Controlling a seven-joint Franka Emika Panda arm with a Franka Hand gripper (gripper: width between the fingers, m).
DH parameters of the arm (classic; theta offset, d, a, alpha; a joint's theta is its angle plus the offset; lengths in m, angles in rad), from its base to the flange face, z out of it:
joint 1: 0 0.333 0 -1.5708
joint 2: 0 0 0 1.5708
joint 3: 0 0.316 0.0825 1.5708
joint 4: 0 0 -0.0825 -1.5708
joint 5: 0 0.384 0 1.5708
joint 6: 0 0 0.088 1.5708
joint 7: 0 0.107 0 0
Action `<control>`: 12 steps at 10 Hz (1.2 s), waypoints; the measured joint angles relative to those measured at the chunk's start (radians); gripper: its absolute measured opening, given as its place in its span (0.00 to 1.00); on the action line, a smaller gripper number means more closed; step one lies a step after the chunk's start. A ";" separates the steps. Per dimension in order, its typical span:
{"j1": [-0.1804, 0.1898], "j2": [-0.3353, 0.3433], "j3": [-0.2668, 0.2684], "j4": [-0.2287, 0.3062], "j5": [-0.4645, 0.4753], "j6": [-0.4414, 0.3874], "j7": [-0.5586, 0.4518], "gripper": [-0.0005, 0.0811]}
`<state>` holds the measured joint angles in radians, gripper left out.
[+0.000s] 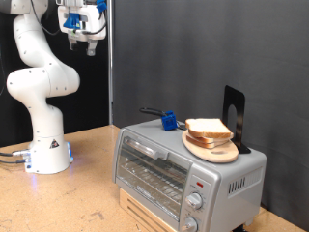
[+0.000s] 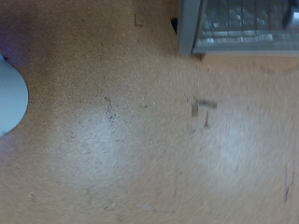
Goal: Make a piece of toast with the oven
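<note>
A silver toaster oven (image 1: 183, 174) stands on a wooden block at the exterior view's bottom right, door shut, with two knobs and a red light on its front. On its top lies a round wooden board (image 1: 212, 149) with a stack of pale bread slices (image 1: 207, 129). No single slice is apart from the stack. My gripper (image 1: 85, 43) hangs high at the exterior view's top left, far from the oven, with nothing seen between its fingers. In the wrist view the fingers do not show; a corner of the oven (image 2: 238, 26) appears far below.
A blue object with a dark handle (image 1: 169, 121) lies on the oven top beside the bread board, across from a black stand (image 1: 235, 116). The arm's white base (image 1: 46, 155) stands on the cork-like tabletop (image 2: 140, 140). A dark curtain wall (image 1: 203, 48) is behind.
</note>
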<state>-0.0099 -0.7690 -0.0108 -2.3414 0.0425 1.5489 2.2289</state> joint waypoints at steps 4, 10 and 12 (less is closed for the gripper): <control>0.094 0.011 -0.139 -0.013 0.005 0.132 -0.473 0.84; 0.192 -0.004 -0.234 -0.025 0.037 0.176 -0.969 0.84; 0.206 -0.002 -0.244 -0.041 0.031 0.205 -1.017 0.84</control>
<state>0.1959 -0.7713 -0.2550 -2.3821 0.0732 1.7542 1.2114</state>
